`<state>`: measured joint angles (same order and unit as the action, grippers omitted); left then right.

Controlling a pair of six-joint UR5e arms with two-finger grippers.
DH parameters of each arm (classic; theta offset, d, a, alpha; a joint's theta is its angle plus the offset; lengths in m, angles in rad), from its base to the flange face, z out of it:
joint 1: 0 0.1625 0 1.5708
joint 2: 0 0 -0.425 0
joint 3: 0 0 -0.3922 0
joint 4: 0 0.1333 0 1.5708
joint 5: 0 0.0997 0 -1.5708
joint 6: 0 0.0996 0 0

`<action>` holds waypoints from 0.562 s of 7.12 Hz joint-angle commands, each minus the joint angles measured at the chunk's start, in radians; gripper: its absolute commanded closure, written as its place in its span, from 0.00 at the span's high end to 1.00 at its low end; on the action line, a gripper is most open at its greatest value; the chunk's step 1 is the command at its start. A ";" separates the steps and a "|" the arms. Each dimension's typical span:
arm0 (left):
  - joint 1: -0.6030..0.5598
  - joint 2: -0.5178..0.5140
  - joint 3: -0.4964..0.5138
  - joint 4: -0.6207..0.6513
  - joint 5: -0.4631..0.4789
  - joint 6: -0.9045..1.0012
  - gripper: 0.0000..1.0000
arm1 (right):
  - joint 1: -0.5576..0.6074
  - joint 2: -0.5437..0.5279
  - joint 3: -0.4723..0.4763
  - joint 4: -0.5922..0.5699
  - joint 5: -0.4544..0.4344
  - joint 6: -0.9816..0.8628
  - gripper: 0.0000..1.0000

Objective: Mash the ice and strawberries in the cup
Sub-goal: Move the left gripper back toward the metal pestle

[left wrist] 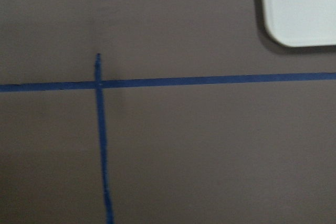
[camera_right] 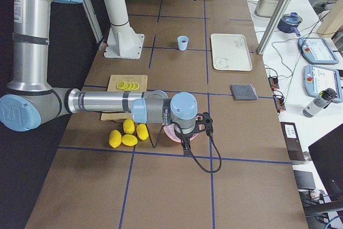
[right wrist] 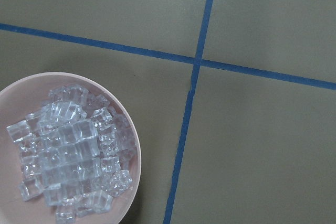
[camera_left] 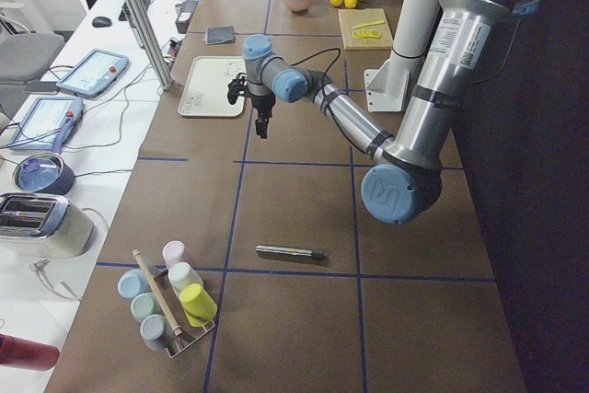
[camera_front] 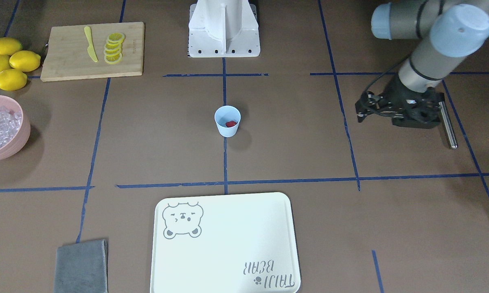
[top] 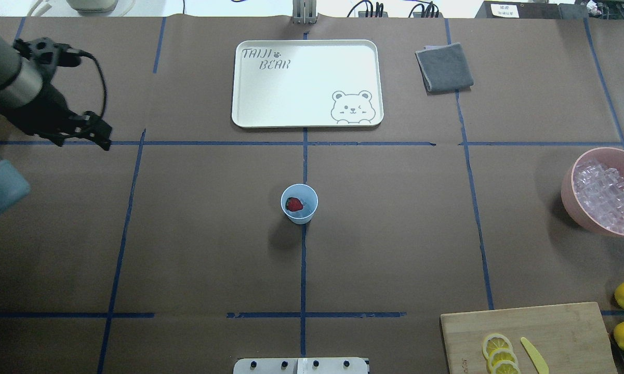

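The small pale-blue plastic cup (camera_front: 226, 130) stands upright at the table's middle, with one red strawberry (camera_front: 230, 123) inside it. The clear ice cubes (right wrist: 68, 156) lie piled in the large pink bowl (right wrist: 135, 153) (well apart from the cup, toward the robot's right). The left gripper (camera_front: 359, 109) hangs empty, fingers apart, far from the cup. The right gripper (camera_right: 186, 150) hovers by the bowl; its fingers are parted.

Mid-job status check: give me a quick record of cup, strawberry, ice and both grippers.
Cup: upright, centre of table, unheld
Strawberry: inside the cup
Ice: piled in the pink bowl
Left gripper: open, empty, over bare table, far from cup
Right gripper: by the bowl; open
Metal rod: lying on table beside left gripper
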<state>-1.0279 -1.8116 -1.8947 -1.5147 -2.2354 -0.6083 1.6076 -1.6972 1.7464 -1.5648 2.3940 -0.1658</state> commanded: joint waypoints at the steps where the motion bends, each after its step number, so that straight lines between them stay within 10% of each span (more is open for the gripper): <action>1: -0.186 0.188 0.035 -0.009 -0.044 0.352 1.00 | 0.000 0.004 0.004 0.000 0.002 0.003 0.99; 4: -0.195 0.264 0.277 -0.375 -0.044 0.317 1.00 | 0.000 0.005 0.005 0.000 0.002 0.003 0.99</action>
<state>-1.2178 -1.5807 -1.7217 -1.7117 -2.2790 -0.2641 1.6076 -1.6932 1.7514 -1.5647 2.3960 -0.1627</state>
